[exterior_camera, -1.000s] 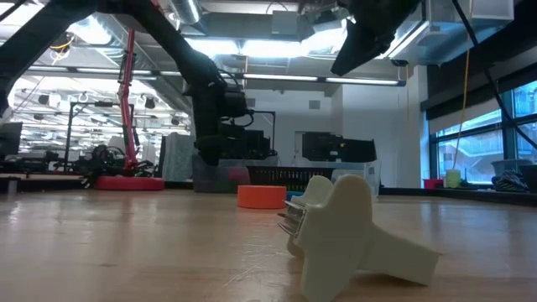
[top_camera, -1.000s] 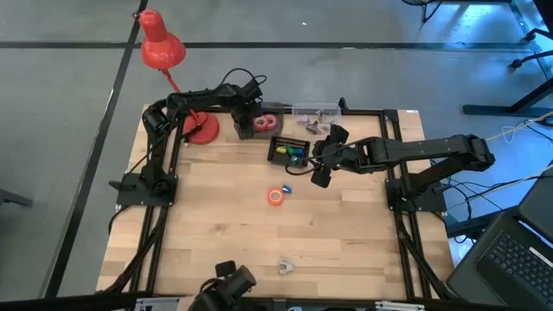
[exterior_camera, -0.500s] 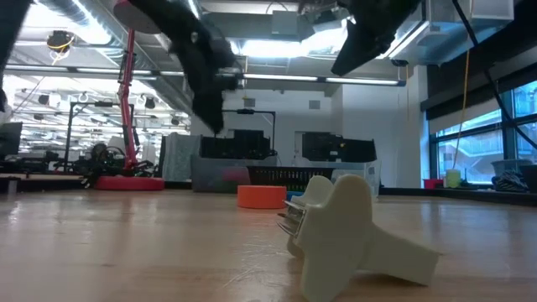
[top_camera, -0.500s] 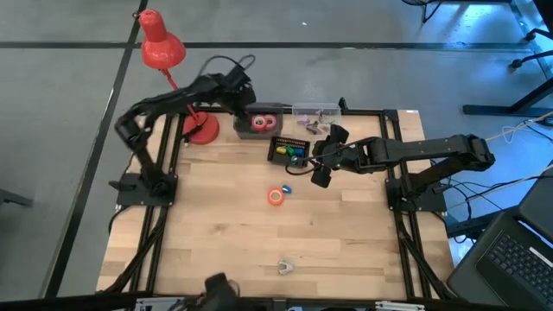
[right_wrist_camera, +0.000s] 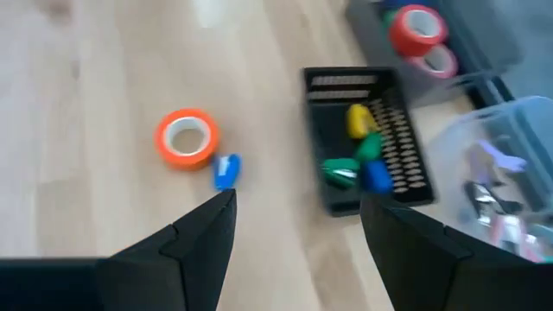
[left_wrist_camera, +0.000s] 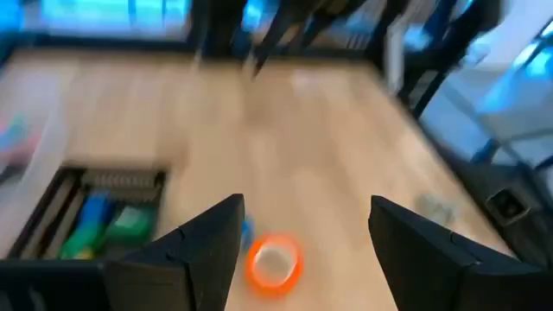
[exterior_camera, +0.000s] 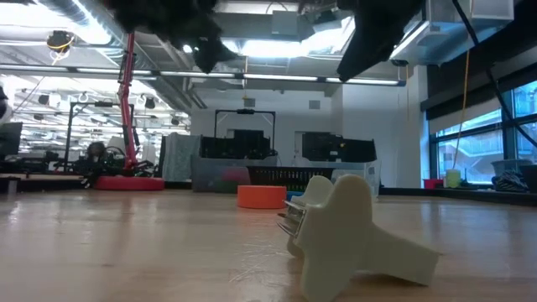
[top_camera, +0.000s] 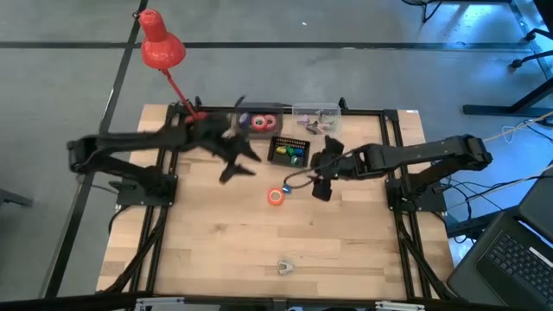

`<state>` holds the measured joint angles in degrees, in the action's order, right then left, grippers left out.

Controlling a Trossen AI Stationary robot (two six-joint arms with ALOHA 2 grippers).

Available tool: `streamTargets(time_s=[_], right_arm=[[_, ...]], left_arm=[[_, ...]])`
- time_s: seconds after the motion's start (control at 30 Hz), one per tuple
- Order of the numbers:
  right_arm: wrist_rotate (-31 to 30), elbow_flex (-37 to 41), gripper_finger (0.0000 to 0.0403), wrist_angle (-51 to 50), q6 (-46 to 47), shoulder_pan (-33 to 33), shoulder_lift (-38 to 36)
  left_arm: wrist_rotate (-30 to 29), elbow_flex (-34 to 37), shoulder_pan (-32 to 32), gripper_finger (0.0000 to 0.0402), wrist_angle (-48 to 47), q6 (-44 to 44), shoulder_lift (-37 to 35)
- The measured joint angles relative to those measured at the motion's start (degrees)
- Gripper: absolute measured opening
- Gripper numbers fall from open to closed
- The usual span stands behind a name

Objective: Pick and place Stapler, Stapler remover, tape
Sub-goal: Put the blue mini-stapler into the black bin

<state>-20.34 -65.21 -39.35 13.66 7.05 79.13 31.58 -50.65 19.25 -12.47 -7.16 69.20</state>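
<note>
An orange tape roll [top_camera: 276, 196] lies flat on the wooden table near its middle. A small blue piece [right_wrist_camera: 226, 170], seemingly a mini stapler, lies beside it. A white staple remover [top_camera: 285, 266] rests on the table near the front edge. My left gripper [left_wrist_camera: 307, 216] hangs open above the table, left of the orange tape [left_wrist_camera: 274, 262] and empty; the high view shows the left gripper [top_camera: 235, 164] blurred. My right gripper [top_camera: 321, 186] hangs open and empty, right of the orange tape [right_wrist_camera: 187, 136].
A black tray [top_camera: 275, 149] with yellow, green and blue pieces sits behind the tape. At the far edge stand a dark bin holding red and pink tape rolls [top_camera: 259, 122] and a clear box [top_camera: 315, 115] of small parts. A red lamp [top_camera: 160, 43] stands at the far left.
My left gripper has pulled up and out of the dark bin at the far edge. It has swung fast toward the near edge and now hangs over the table's middle, left of the orange tape. The red tape stays in the bin.
</note>
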Motion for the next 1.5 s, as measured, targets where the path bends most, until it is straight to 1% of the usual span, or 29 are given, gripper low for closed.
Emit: streamTargets(time_s=[0.07, 0.1, 0.13, 0.2, 0.27, 0.37, 0.43, 0.5, 0.57, 0.67, 0.8, 1.03, 1.13, 1.2, 1.3, 1.37, 1.47, 1.5], right_arm=[[0.0, 0.0, 0.0248, 0.6, 0.6, 1.6, 1.6], [0.0, 0.0, 0.0248, 0.9, 0.9, 2.2, 2.5], [0.0, 0.0, 0.0248, 1.5, 1.1, 2.8, 3.5], [-0.5, 0.0, 0.0248, 2.7, 1.6, 3.8, 5.9], [-1.3, 0.0, 0.0248, 4.7, 1.9, 4.3, 8.9], [-1.3, 0.0, 0.0248, 7.0, 2.2, 4.4, 14.0], [-1.3, 0.0, 0.0248, 8.8, 2.2, 4.2, 17.5], [-1.3, 0.0, 0.0248, 9.8, 2.2, 3.6, 20.8], [-0.6, 0.0, 0.0248, 11.4, 2.4, 2.7, 23.9], [1.5, 0.0, 0.0248, 14.1, 2.1, 1.4, 27.9], [2.9, 0.0, 0.0248, 17.4, 0.6, -0.1, 31.5], [4.7, -0.1, 0.0248, 19.8, -0.2, -1.6, 32.9], [4.7, 0.0, 0.0238, 21.0, -0.7, -1.7, 32.9], [5.1, 0.0, 0.0221, 21.5, -0.8, -1.7, 32.9], [5.1, 0.0, 0.0180, 21.8, -0.7, -1.7, 32.9], [5.0, 0.0, 0.0139, 21.9, -0.6, -1.7, 32.9], [4.7, 0.0, 0.0052, 21.8, -0.8, -1.7, 32.9], [4.3, 0.0, 0.0043, 21.7, -1.1, -1.7, 32.8]], left_arm=[[-1.8, 8.7, -3.9, 0.0239, 13.4, 4.4, -4.2], [-3.8, 12.9, -5.9, 0.0239, 19.4, 7.1, -6.1], [-6.3, 16.9, -7.7, 0.0239, 24.5, 9.3, -7.9], [-12.9, 23.5, -11.1, 0.0239, 31.2, 12.9, -11.3], [-20.2, 28.5, -14.5, 0.0239, 34.8, 15.3, -14.3], [-29.4, 32.8, -18.8, 0.0239, 36.0, 16.4, -17.6], [-33.7, 34.2, -20.8, 0.0239, 36.2, 16.1, -19.3], [-36.8, 34.3, -22.1, 0.0239, 36.2, 15.3, -19.8], [-37.9, 34.4, -22.8, 0.0239, 36.0, 14.5, -20.3], [-38.0, 34.4, -23.1, 0.0239, 36.2, 14.1, -20.5], [-38.0, 34.4, -23.0, 0.0239, 36.2, 14.0, -20.6], [-38.0, 34.4, -23.0, 0.0239, 36.3, 14.0, -20.6], [-38.0, 34.4, -23.0, 0.0239, 36.3, 14.0, -20.6], [-38.0, 34.4, -23.0, 0.0239, 36.3, 14.0, -20.6], [-38.0, 34.4, -23.0, 0.0239, 36.3, 13.9, -20.6], [-38.0, 34.4, -23.0, 0.0239, 36.3, 13.9, -20.6], [-38.0, 34.4, -23.0, 0.0239, 36.3, 13.9, -20.6], [-38.0, 34.4, -23.0, 0.0239, 36.3, 14.0, -20.6]])
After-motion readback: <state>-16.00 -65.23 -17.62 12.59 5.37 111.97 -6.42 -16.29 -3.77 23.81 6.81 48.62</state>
